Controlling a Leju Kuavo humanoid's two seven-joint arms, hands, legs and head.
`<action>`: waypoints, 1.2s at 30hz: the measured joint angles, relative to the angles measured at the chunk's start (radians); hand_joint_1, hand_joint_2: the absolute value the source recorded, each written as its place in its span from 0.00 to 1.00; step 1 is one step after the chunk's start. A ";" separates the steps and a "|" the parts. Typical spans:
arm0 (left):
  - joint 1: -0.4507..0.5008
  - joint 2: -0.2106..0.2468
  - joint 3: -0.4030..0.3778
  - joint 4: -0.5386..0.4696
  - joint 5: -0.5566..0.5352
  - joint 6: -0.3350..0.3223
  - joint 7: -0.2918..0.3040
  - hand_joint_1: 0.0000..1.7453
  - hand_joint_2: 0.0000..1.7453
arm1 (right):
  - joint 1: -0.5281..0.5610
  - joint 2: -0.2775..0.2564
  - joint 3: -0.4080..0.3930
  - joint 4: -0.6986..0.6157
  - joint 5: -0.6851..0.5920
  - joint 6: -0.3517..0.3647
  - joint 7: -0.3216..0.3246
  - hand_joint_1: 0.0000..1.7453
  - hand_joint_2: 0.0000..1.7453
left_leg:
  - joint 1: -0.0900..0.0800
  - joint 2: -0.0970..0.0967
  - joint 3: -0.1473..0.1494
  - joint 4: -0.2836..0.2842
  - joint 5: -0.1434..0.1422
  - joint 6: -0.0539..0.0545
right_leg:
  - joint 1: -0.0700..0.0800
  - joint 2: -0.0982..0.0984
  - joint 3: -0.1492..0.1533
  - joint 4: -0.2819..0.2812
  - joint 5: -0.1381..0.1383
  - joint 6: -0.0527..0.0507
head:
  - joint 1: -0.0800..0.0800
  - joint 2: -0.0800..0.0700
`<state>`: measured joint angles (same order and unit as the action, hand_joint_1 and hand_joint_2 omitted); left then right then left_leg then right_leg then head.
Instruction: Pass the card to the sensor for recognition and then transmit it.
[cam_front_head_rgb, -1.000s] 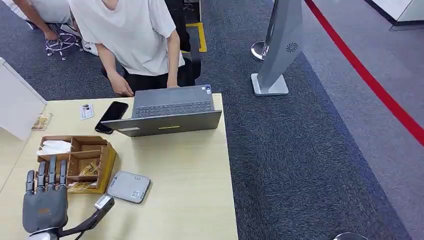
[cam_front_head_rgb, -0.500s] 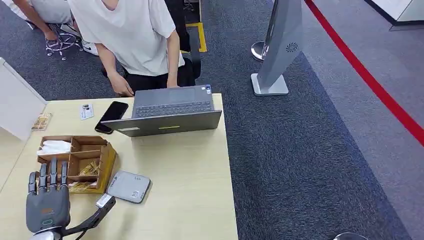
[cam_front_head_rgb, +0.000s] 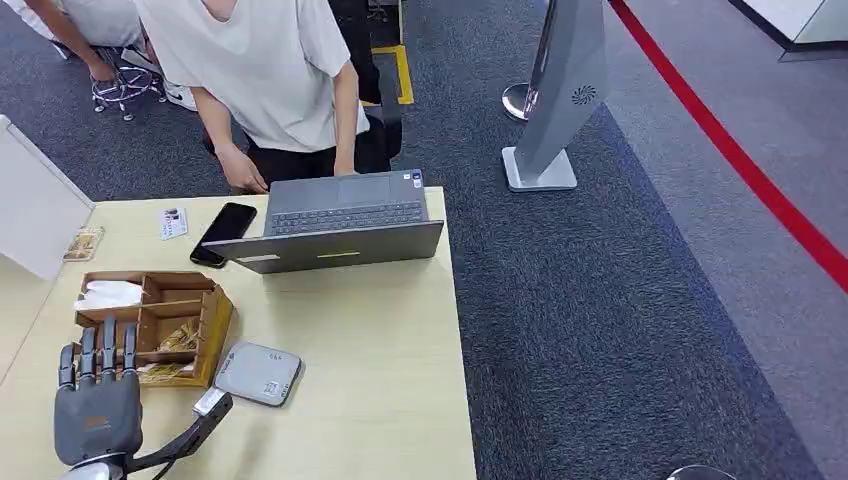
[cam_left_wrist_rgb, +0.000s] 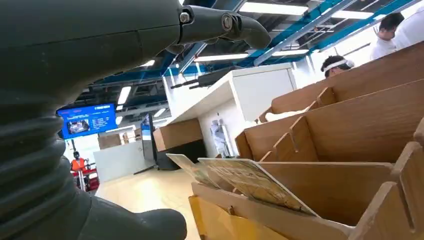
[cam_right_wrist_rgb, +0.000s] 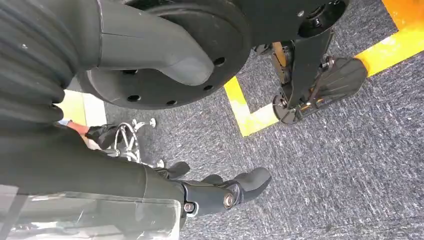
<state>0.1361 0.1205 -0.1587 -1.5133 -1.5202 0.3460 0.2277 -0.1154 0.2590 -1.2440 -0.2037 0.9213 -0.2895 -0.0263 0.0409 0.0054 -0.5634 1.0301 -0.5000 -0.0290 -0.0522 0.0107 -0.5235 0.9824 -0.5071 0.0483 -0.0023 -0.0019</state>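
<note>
Several cards (cam_left_wrist_rgb: 245, 182) lean in the front compartment of a wooden organiser box (cam_left_wrist_rgb: 320, 150); in the head view these cards (cam_front_head_rgb: 165, 372) sit in the box (cam_front_head_rgb: 215, 322) at the table's left. The grey card sensor (cam_front_head_rgb: 258, 373) lies flat just right of the box. My left hand (cam_front_head_rgb: 97, 410) hovers at the near side of the box, fingers straight and apart, thumb pointing toward the sensor, holding nothing. Seen from its wrist, the left hand (cam_left_wrist_rgb: 75, 75) stands just short of the cards. My right hand (cam_right_wrist_rgb: 125, 175) hangs over the carpet, holding nothing.
A person (cam_front_head_rgb: 270, 70) sits at the table's far edge behind an open laptop (cam_front_head_rgb: 340, 225). A black phone (cam_front_head_rgb: 224, 228) and a loose card (cam_front_head_rgb: 173, 222) lie left of the laptop. A white partition (cam_front_head_rgb: 35, 205) borders the table's left. A grey stand (cam_front_head_rgb: 555, 100) is on the carpet.
My left hand has stayed almost still at the near side of the box. Nothing was picked up.
</note>
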 joint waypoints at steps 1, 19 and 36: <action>0.000 0.000 0.000 0.000 0.000 0.000 0.000 0.00 1.00 | 0.000 0.000 0.000 0.000 0.000 0.000 0.000 0.00 1.00 | 0.000 0.000 0.000 0.000 0.000 0.000 | 0.000 0.000 0.000 0.000 0.000 0.000 | 0.000 0.000; 0.000 0.000 0.000 0.002 0.000 0.000 0.000 0.00 1.00 | 0.000 0.000 0.000 0.000 0.000 0.000 0.000 0.00 1.00 | 0.000 0.000 0.000 0.000 0.000 0.000 | 0.000 0.000 0.000 0.000 0.000 0.000 | 0.000 0.000; -0.120 -0.044 0.001 0.151 -0.008 0.203 -0.072 0.00 1.00 | -0.001 0.000 0.042 0.000 0.042 -0.004 0.007 0.00 1.00 | 0.000 -0.002 0.000 0.000 0.001 0.000 | 0.000 -0.002 0.001 0.000 0.000 0.000 | 0.000 0.000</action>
<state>0.0165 0.0767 -0.1576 -1.3619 -1.5286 0.5485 0.1557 -0.1159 0.2590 -1.2024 -0.2033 0.9636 -0.2937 -0.0191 0.0409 0.0035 -0.5629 1.0304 -0.4989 -0.0292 -0.0522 0.0089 -0.5222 0.9825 -0.5067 0.0481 -0.0023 -0.0019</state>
